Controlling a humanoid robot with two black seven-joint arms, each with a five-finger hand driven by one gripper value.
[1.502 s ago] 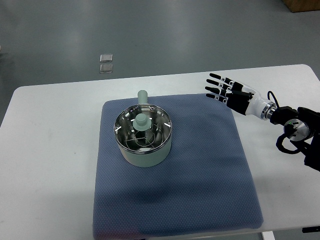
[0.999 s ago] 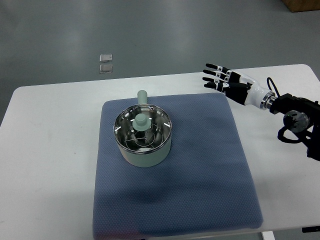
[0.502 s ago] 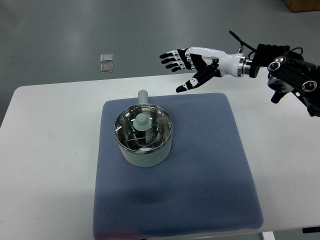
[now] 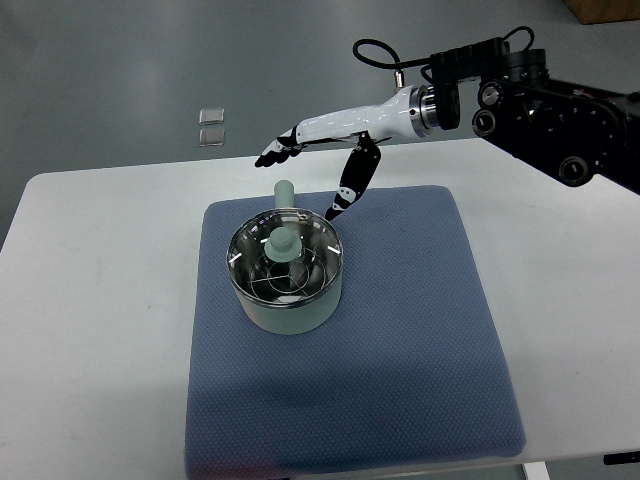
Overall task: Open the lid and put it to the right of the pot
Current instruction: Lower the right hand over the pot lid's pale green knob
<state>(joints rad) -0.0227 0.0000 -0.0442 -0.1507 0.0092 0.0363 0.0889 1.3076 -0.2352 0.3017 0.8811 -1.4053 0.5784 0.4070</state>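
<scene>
Approach phase: right robot hand (image 4: 318, 150) hovering fingers-spread, empty, above pot (image 4: 287, 275); needing descent onto lid (image 4: 284, 262) knob (image 4: 281, 243).

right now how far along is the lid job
Early. Nothing is done yet: the glass lid sits on the pot, on the blue mat. In hand: the right hand is open above the pot's far rim, holding nothing. Left: grip the lid knob, lift, and set the lid on the mat right of the pot.
</scene>
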